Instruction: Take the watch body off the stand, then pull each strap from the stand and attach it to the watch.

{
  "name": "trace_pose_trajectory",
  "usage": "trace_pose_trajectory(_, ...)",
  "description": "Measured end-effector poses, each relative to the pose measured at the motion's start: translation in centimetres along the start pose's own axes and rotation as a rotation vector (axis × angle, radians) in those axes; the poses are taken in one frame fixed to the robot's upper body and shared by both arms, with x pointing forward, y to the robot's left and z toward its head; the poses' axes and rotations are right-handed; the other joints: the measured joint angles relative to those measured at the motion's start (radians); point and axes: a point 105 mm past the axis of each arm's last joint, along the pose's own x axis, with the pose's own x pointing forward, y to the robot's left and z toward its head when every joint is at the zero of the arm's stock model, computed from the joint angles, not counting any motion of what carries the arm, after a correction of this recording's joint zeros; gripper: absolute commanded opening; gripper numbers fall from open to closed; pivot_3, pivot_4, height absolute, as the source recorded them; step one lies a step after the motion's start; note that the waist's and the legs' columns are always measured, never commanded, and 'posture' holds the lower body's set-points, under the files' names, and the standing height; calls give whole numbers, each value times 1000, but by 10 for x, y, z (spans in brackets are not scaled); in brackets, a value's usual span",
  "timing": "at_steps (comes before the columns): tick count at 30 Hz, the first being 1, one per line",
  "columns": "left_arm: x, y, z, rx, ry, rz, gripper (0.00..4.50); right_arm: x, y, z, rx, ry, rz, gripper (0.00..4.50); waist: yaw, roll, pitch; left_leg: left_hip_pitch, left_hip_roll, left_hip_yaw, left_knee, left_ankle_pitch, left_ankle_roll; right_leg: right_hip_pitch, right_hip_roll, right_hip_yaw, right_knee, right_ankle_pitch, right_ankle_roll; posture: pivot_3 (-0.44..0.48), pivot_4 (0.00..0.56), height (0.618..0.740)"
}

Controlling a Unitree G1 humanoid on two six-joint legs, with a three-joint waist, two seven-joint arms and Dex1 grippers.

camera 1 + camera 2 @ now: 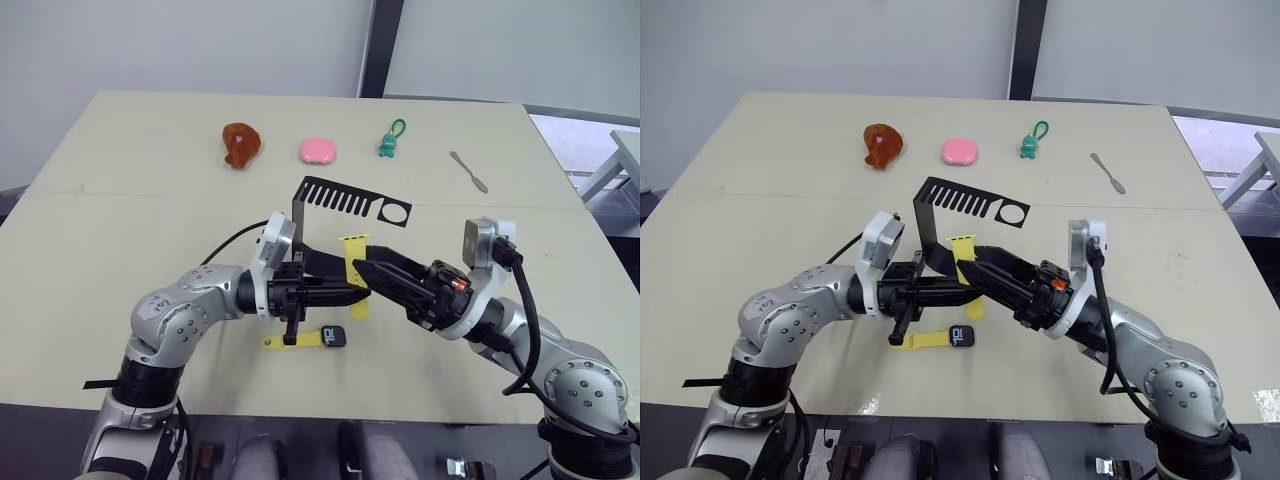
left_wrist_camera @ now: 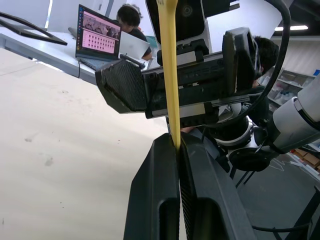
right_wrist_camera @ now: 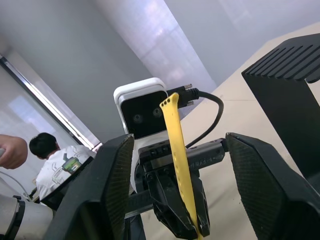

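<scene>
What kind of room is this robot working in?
Probably a lab or office workroom. Past the pale table, the left wrist view shows a person seated at an open laptop on a desk, and shelving with boxes at the side.

Both eye views look down from the head over the table (image 1: pixel 120 180). Each wrist view sits close behind its fingers, facing the other arm (both share the upright yellow strap (image 3: pixel 179 165)).
</scene>
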Motion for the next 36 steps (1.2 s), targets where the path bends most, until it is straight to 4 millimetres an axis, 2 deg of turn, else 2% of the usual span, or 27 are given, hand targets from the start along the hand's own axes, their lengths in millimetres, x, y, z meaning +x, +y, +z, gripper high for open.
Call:
trace_pose_trajectory(25,5,0,-2,13,0,-5,0,2,1,2,-3,-3,6,1869,0,0,0,0,0,0,0,0,0,0,0,0,0,0,0,0,150,740)
trace_pose_trajectory(28,5,0,-2,14,2,-5,0,2,2,2,5,-9,15,1082,0,0,0,0,0,0,0,0,0,0,0,0,0,0,0,0,150,740)
trace_pose_trajectory(30,5,0,-2,16,2,-6,0,2,3,4,10,-18,21,166,0,0,0,0,0,0,0,0,0,0,0,0,0,0,0,0,150,740)
trace_pose_trajectory(36,6,0,-2,21,-2,-10,0,2,2,6,7,-29,19,75,0,0,0,0,0,0,0,0,0,0,0,0,0,0,0,0,150,740)
